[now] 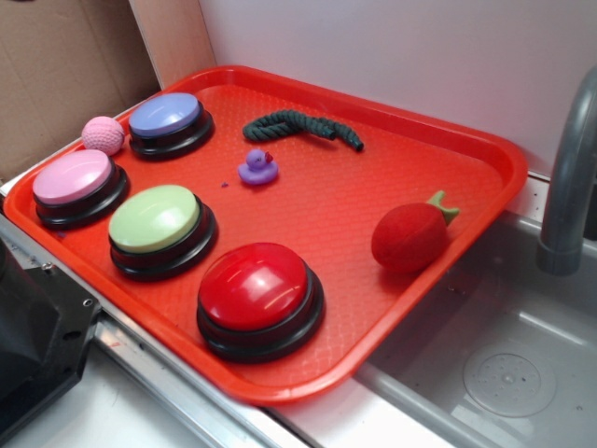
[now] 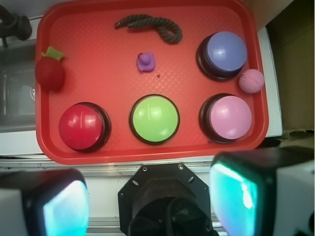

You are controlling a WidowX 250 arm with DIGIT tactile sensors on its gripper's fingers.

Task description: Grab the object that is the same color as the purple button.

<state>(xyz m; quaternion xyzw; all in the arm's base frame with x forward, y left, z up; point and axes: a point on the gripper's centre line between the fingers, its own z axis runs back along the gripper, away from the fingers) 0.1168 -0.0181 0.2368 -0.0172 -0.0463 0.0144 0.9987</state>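
Sitting upright on red tray (image 2: 98, 44), purple duck (image 2: 145, 62) between dark rope (image 2: 150, 25) and green button (image 2: 154, 119), left of purple button (image 2: 225, 52) in wrist view. Gripper (image 2: 147, 201) spread wide, holding nothing, outside tray's near edge, well apart from duck.

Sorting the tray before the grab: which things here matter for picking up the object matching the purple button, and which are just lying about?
Belong to the job:
purple duck
purple button

Just lying about:
pink ball
pink button
green button
red button
dark rope
red strawberry toy
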